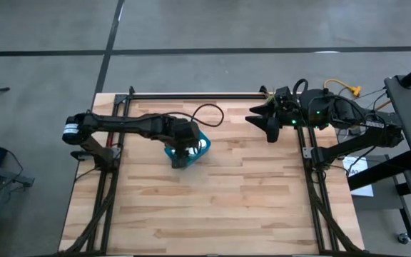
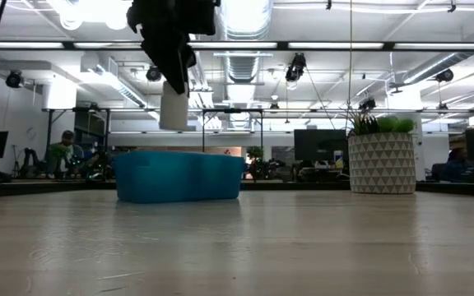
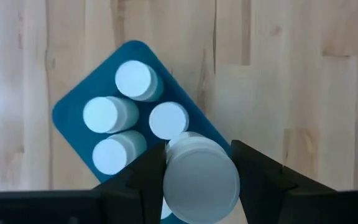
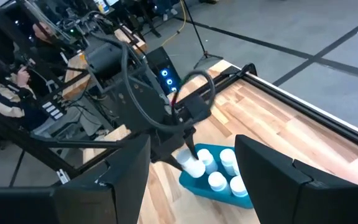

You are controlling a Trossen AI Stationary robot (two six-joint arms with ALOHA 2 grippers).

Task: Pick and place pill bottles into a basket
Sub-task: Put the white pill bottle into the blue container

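A white plant pot with a triangle-patterned surface (image 2: 382, 164) holding green leaves shows beyond the table's far edge in the low view, well apart from the work. Nothing stands between the left arm and the bin below it. The right arm waits folded at the table's right rear edge, its right gripper (image 1: 270, 127) empty with the fingers partly open.

The table is a pale butcher-block wooden top (image 1: 220, 200) framed by black metal rails. Beyond it lies an open workshop with bright ceiling lights, exposed ducts and desks with monitors; a seated person (image 4: 2, 93) shows at the room's edge in the right wrist view.

The small teal-blue rectangular plastic basket (image 2: 178, 175) rests on the table towards the left rear. Four small white cylindrical pill bottles with round caps (image 3: 135, 80) stand upright inside it, packed close together; whether a fifth hides under the gripper is hard to say. The left gripper (image 3: 199, 177) hangs directly above the basket, its two dark fingers (image 3: 146, 174) clamped on either side of another white pill bottle (image 2: 173, 105), held upright. That held bottle is in the air, clear of the basket's rim, over the part of the basket not filled by the four.
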